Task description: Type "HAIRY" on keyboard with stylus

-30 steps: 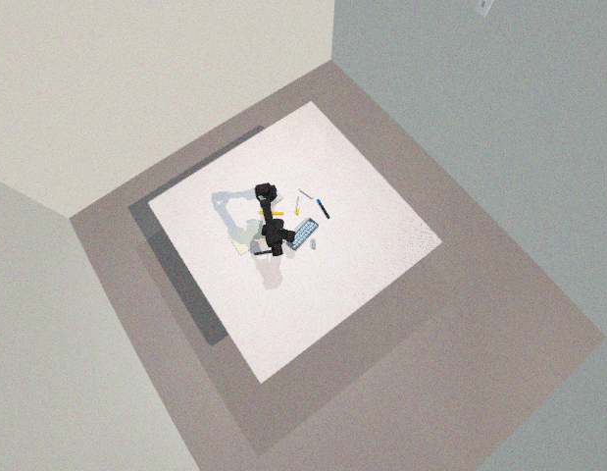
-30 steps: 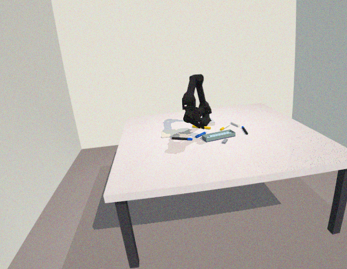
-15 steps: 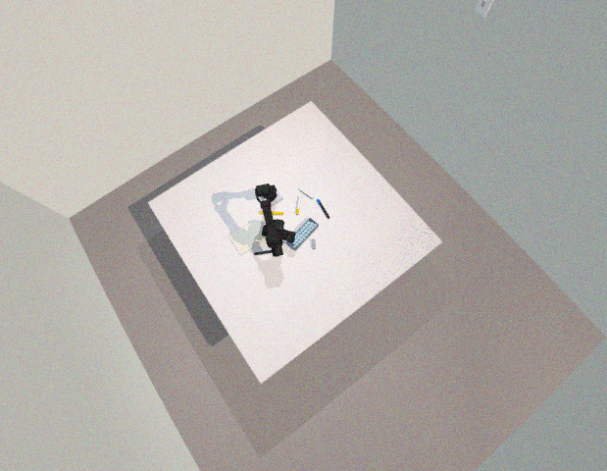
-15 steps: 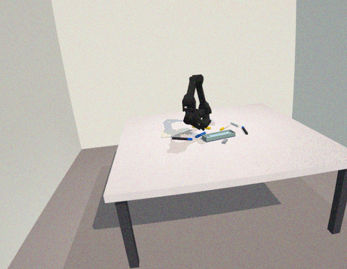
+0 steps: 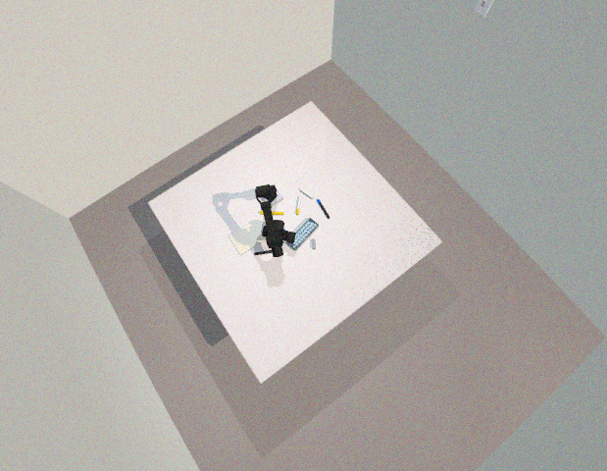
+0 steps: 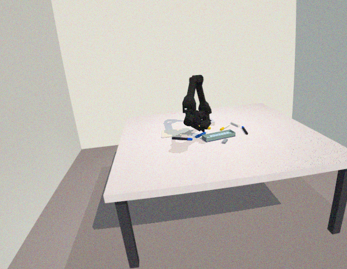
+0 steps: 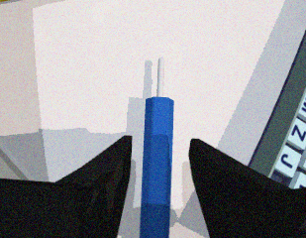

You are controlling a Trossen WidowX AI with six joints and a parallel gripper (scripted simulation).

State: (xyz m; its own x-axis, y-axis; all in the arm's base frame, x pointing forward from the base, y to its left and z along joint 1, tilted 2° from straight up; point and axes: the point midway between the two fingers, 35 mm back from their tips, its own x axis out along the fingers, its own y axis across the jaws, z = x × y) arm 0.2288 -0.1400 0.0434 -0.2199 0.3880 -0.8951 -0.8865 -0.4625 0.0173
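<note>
The stylus is a blue rod with a thin white tip. It lies flat on the white desk, just left of the keyboard. My gripper is low over it. The two black fingers stand on either side of the blue barrel with a gap on each side, so the gripper is open and not touching it. The stylus tip points away from me. In the wrist view only a few keys at the keyboard's left edge show.
A black pen with a blue end lies left of the stylus, beside a paper sheet. A yellow marker, a white-yellow pen, a grey pen and a blue-black pen lie behind the keyboard. A small grey block lies by it.
</note>
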